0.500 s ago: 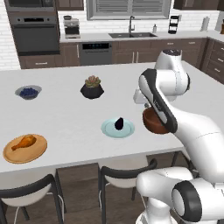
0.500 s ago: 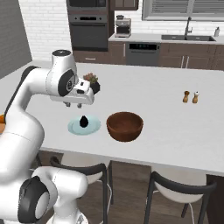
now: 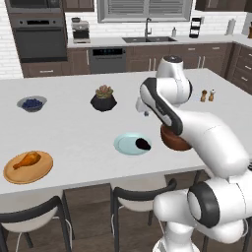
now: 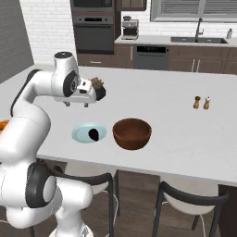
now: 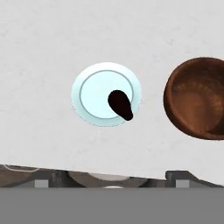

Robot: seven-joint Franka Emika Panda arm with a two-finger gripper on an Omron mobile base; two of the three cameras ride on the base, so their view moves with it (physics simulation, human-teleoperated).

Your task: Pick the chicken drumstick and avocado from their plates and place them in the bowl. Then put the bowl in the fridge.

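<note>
**Task items on the island counter**

Drumstick (image 3: pixel 27 159): golden-orange, lying flat on the orange-tan wooden plate (image 3: pixel 27 167) near the counter's front left edge, thin bone end pointing toward the plate's left rim. Avocado (image 3: pixel 143 143): dark, egg-shaped, lying on its side on the right half of the pale blue-green plate (image 3: pixel 132 144), well apart from the wooden plate. Bowl (image 4: pixel 132 133): deep, reddish-brown, upright and empty, standing just beside the blue-green plate on its right, the two not touching.
</note>
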